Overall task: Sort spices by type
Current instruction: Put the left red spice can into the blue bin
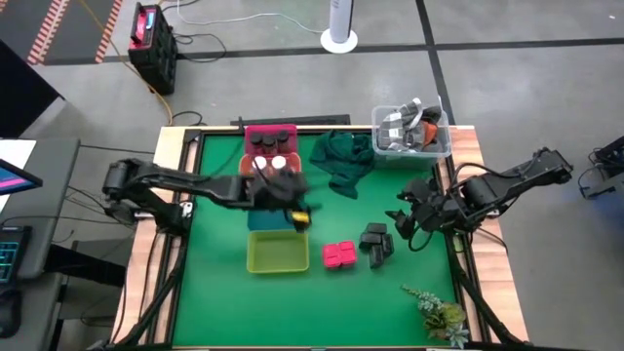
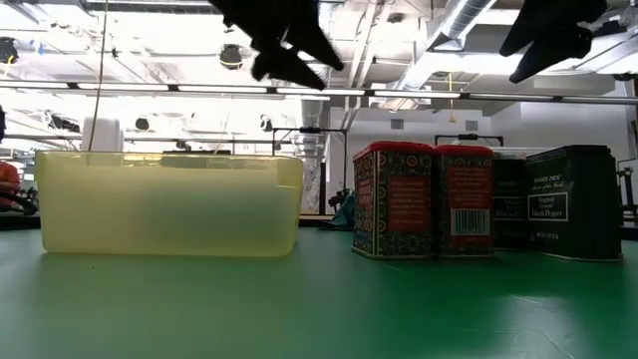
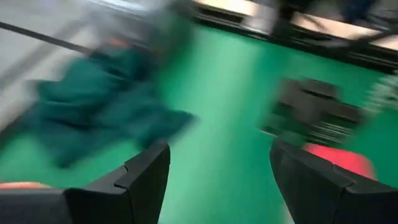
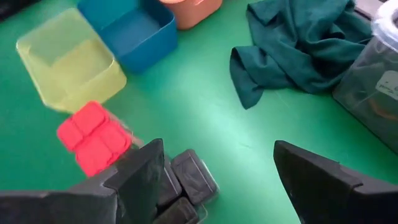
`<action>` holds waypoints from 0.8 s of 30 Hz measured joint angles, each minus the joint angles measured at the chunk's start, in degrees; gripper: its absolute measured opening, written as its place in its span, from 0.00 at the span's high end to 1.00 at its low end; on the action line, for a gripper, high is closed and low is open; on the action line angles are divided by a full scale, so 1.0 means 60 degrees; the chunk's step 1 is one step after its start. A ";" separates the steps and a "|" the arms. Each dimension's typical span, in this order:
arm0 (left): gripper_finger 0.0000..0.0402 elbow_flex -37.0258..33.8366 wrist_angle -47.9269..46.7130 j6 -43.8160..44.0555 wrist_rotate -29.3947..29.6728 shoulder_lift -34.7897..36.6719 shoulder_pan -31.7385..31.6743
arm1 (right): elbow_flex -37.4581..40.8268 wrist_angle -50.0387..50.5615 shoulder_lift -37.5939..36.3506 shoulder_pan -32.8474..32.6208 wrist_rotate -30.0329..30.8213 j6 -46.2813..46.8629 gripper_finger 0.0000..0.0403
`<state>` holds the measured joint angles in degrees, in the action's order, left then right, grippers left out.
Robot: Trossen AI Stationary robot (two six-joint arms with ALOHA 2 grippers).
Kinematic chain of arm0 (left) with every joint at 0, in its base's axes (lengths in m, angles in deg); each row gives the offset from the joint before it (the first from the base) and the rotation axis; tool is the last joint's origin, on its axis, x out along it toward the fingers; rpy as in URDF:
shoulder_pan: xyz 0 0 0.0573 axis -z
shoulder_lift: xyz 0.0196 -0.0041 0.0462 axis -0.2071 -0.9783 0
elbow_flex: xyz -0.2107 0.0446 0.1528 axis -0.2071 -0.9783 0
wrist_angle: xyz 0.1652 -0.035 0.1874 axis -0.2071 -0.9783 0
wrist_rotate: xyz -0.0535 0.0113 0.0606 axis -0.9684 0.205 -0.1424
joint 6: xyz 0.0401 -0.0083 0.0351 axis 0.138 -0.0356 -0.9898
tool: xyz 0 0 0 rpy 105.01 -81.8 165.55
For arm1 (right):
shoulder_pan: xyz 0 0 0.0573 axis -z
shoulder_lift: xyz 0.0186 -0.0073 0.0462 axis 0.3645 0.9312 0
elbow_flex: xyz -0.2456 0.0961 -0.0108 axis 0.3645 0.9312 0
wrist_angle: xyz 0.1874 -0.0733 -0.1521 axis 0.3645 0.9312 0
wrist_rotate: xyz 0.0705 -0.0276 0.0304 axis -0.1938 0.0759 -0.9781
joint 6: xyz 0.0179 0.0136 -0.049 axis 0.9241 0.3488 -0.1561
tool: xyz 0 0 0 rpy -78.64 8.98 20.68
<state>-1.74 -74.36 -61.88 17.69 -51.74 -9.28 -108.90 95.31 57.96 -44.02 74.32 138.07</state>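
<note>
Partly sorted, judging by the layout. Left gripper (image 1: 292,200) is hovering over the tray row, fingers parted and holding nothing in its wrist view. Under and behind it the dark round jars (image 1: 270,137) are sitting in the red tray (image 1: 247,133) at the far end, and the white-capped round jars (image 1: 269,164) in the orange tray (image 1: 244,166) next to it. These two types look done. The blue tray (image 4: 142,30) and the yellow tray (image 1: 277,253) are showing nothing inside.

Still on the mat: the pink-red packets (image 1: 339,255) standing just right of the yellow tray, then the dark grey boxes (image 1: 376,242) close beside them.

Right gripper (image 1: 409,226) is hanging just right of the boxes, jaws wide and empty.

Room: open green mat (image 1: 322,302) lying in front of the packets; the green cloth (image 1: 343,159) and clear bin (image 1: 413,130) crowding the far right; a plant sprig (image 1: 439,312) near the front right edge.
</note>
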 joint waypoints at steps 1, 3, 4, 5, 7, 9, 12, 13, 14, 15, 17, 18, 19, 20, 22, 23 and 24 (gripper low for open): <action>0.34 0.0172 -0.0041 0.0222 -0.0234 -0.0220 0.0251 | 0.0000 0.0005 0.0002 0.0037 -0.0095 -0.0137 0.19; 0.34 0.0550 -0.0212 0.0534 -0.0503 -0.0711 0.0734 | 0.0000 -0.0001 -0.0001 0.0120 -0.0250 -0.0357 0.19; 0.34 0.0763 -0.0166 0.0667 -0.0644 -0.0954 0.0977 | 0.0000 -0.0005 -0.0001 0.0164 -0.0267 -0.0392 0.19; 0.34 0.0943 -0.0151 0.0753 -0.0759 -0.1201 0.1210 | 0.0000 0.0000 0.0002 0.0191 -0.0291 -0.0403 0.19; 0.34 0.1412 -0.0365 0.0858 -0.0809 -0.1742 0.1591 | 0.0000 -0.0010 0.0001 0.0227 -0.0296 -0.0400 0.19; 0.34 0.1958 -0.0629 0.0904 -0.0817 -0.2253 0.1884 | 0.0000 -0.0090 0.0002 0.0220 -0.0300 -0.0400 0.19; 0.34 0.2822 -0.1215 0.1324 -0.0788 -0.2913 0.2100 | 0.0000 -0.0299 0.0002 0.0217 -0.0303 -0.0335 0.19; 0.33 0.3096 -0.1543 0.1500 -0.0795 -0.3091 0.2124 | 0.0000 -0.0423 0.0001 0.0207 -0.0301 -0.0331 0.19; 0.32 0.3375 -0.1927 0.1651 -0.0801 -0.3287 0.2134 | 0.0000 -0.0520 0.0000 0.0185 -0.0303 -0.0329 0.19; 0.31 0.3650 -0.2263 0.1767 -0.0818 -0.3462 0.2135 | 0.0000 -0.0586 0.0001 0.0140 -0.0300 -0.0327 0.19; 0.28 0.4135 -0.2836 0.1805 -0.1016 -0.3743 0.2125 | 0.0000 -0.0714 0.0032 0.0045 -0.0300 -0.0327 0.19; 0.26 0.4309 -0.3029 0.1765 -0.1111 -0.3824 0.2120 | 0.0000 -0.0784 0.0085 0.0010 -0.0296 -0.0327 0.19; 0.23 0.4418 -0.3113 0.1726 -0.1213 -0.3877 0.2117 | 0.0000 -0.0861 0.0132 -0.0028 -0.0296 -0.0327 0.19; 0.20 0.4489 -0.3145 0.1697 -0.1257 -0.3926 0.2118 | 0.0000 -0.0886 0.0219 -0.0083 -0.0296 -0.0327 0.19; 0.13 0.4512 -0.3342 0.1599 -0.1302 -0.3948 0.2115 | 0.0000 -0.0996 0.0459 -0.0174 -0.0294 -0.0329 0.19; 0.10 0.4507 -0.3485 0.1551 -0.1349 -0.3956 0.2100 | -0.0001 -0.1078 0.0594 -0.0193 -0.0294 -0.0328 0.19; 0.06 0.4501 -0.3582 0.1530 -0.1425 -0.3960 0.2078 | -0.0004 -0.1102 0.0754 -0.0233 -0.0293 -0.0323 0.19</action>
<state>25.27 -95.85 -52.70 9.14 -75.49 3.19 -108.92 88.69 62.48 -45.42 72.56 136.13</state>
